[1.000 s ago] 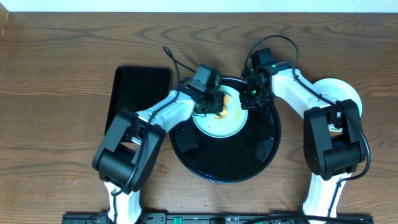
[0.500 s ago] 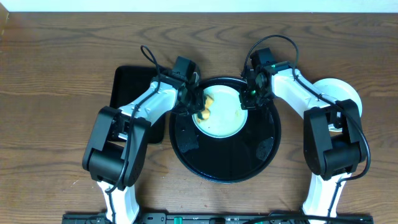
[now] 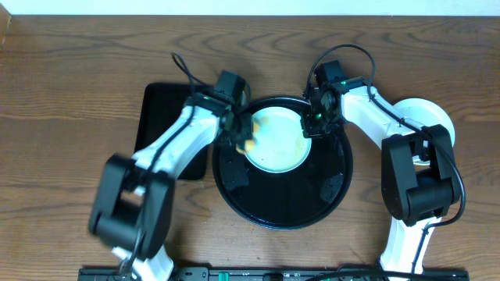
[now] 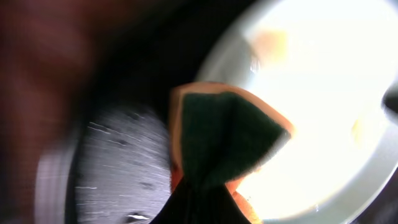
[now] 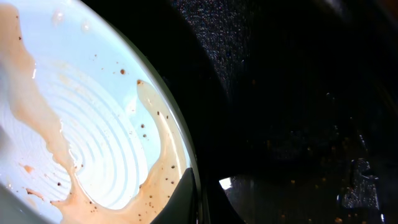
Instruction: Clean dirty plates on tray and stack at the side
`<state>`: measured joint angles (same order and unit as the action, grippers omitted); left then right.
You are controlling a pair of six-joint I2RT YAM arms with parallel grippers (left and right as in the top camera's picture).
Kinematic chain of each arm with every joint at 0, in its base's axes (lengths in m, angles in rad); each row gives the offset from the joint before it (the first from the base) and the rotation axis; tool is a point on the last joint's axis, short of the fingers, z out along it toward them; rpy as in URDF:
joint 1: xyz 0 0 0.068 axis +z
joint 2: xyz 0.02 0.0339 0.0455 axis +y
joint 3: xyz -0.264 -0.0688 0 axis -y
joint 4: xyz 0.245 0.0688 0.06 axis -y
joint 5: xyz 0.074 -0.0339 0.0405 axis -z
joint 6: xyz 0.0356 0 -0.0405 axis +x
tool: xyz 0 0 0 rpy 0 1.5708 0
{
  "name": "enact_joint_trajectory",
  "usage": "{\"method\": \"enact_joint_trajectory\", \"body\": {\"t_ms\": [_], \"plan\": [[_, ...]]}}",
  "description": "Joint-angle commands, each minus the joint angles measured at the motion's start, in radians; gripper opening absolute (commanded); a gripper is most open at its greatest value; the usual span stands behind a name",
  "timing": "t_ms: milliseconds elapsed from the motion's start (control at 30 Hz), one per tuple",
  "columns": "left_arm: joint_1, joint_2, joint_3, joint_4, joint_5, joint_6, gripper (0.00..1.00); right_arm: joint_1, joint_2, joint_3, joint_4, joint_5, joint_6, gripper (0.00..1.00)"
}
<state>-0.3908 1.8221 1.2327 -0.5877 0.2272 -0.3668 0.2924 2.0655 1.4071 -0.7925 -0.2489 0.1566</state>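
Note:
A pale mint-blue plate (image 3: 281, 148) lies in the back half of the round black tray (image 3: 281, 220). My left gripper (image 3: 244, 136) is shut on a green and orange sponge (image 4: 224, 140) at the plate's left edge, over the tray floor (image 4: 118, 168). The plate shows bright and blurred in the left wrist view (image 4: 323, 81). My right gripper (image 3: 315, 125) is shut on the plate's right rim. In the right wrist view, brown sauce smears cover the plate (image 5: 93, 143), and my finger (image 5: 196, 199) pinches its rim above the tray (image 5: 298, 93).
A smaller rectangular black tray (image 3: 168, 117) lies to the left of the round tray, partly under my left arm. A pale round plate-like shape (image 3: 426, 115) sits on the table at the right, under my right arm. Wooden table surrounds everything.
My left gripper has swept the sponge leftwards from over the plate to its left edge. The left arm is stretched out further. The right arm and plate have not moved.

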Motion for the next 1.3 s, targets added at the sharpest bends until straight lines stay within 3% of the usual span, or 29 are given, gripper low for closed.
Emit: {"method": "enact_joint_trajectory", "body": {"t_ms": [0,200,400,633,733,833,1067,1267], "plan": [[0.008,-0.114,0.003,0.009,-0.222,0.015,0.08,-0.003,0.009,-0.006,-0.009,0.069,0.003,0.01],[0.008,-0.153,0.003,-0.05,-0.22,0.014,0.08,-0.003,0.009,-0.007,-0.008,0.069,0.003,0.01],[0.008,-0.15,0.0,-0.128,-0.22,0.015,0.08,-0.003,0.009,-0.008,-0.008,0.066,0.003,0.18],[0.008,-0.15,0.0,-0.15,-0.22,0.014,0.08,0.007,0.017,-0.045,0.014,0.054,0.009,0.19],[0.008,-0.15,0.0,-0.148,-0.22,0.014,0.08,0.02,0.017,-0.08,0.051,0.04,0.012,0.17],[0.008,-0.15,0.0,-0.151,-0.22,0.014,0.08,0.03,0.017,-0.095,0.068,0.039,0.012,0.01],[0.008,-0.15,0.0,-0.153,-0.22,0.015,0.13,0.021,-0.007,-0.067,0.074,0.062,0.011,0.01],[0.008,-0.15,-0.004,-0.153,-0.22,0.015,0.15,0.009,-0.147,-0.026,0.073,0.171,-0.042,0.01]]}}
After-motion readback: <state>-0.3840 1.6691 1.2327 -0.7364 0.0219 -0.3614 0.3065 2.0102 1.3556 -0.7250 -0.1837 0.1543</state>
